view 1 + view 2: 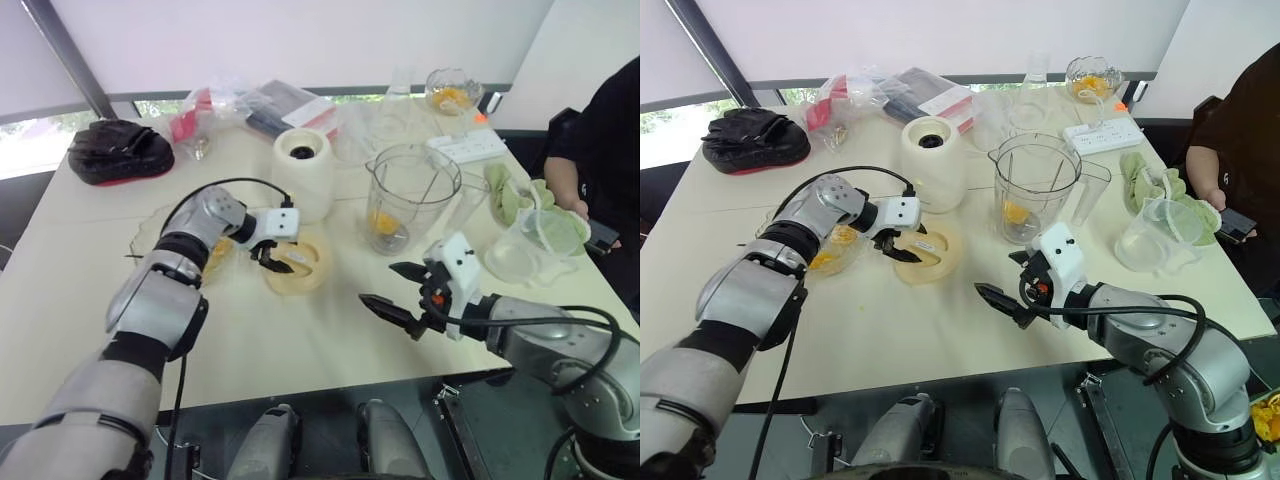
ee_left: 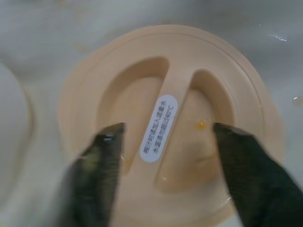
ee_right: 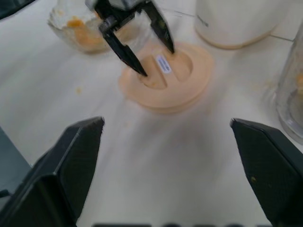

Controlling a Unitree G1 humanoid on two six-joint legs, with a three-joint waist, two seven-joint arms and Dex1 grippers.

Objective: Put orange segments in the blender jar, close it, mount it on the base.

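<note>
Right gripper (image 1: 1012, 290): nearest the robot, above bare table (image 1: 900, 340), jaws wide open, holding nothing. Left gripper (image 1: 273, 256): farther back and to the left, pointing down over the lid (image 1: 298, 264), a flat beige disc lying on the table; jaws open, one finger (image 2: 102, 156) in each recess either side of the lid's central handle bar, not closed on it. Bowl (image 1: 830, 250): just left of the lid, partly behind the left arm, holding orange segments (image 3: 78, 29). Jar (image 1: 408, 197): upright and uncovered, right of the lid and beyond the right gripper, with orange pieces at its bottom. Base (image 1: 303, 172): upright behind the lid, left of the jar and apart from it. Person's hand (image 1: 563, 186): at the table's right edge.
</note>
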